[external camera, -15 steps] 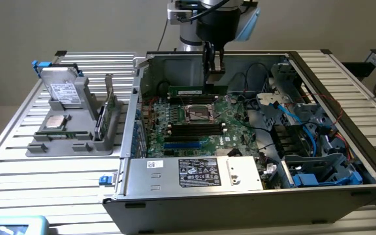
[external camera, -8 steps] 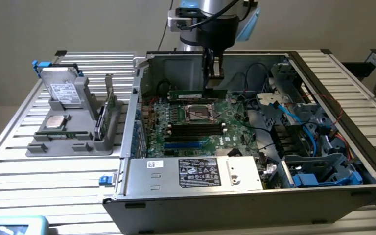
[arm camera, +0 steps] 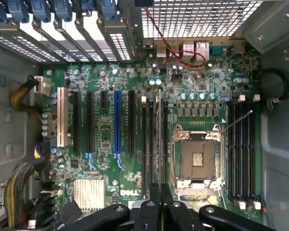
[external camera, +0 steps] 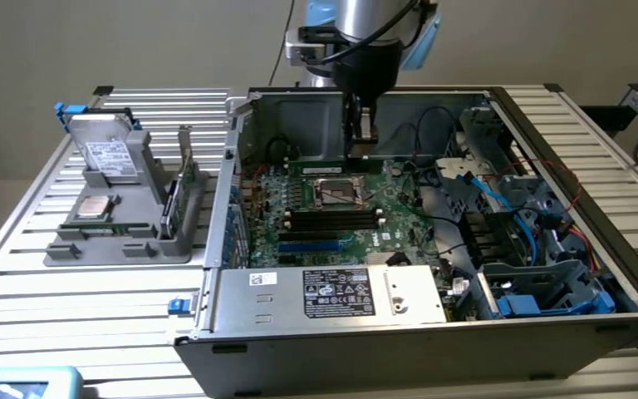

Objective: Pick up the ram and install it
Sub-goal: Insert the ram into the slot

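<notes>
Tool (external camera: 359, 146) clamped shut on the ram (external camera: 316, 160), thin green stick held level just above the motherboard (arm camera: 106, 137) inside the open computer case (external camera: 296, 353), white DELL lettering (arm camera: 130, 193) beside the tool's fingertips, long black slots (arm camera: 145, 144) beneath

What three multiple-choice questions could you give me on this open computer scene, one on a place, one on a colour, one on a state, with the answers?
1. The claw hangs:
A. over the motherboard inside the case
B. over the grey holder
C. beside the computer, over the table

2. The motherboard is:
A. red
B. green
C. white

3. The claw is:
A. wide open
B. shut on a cable
C. shut on the ram

Answers:
1 A: in the exterior view it reaches down into the open case, just above the board.
2 B: the board between the slots is green in both views.
3 C: in the wrist view the thin stick runs edge-on out of its closed grip.
</notes>
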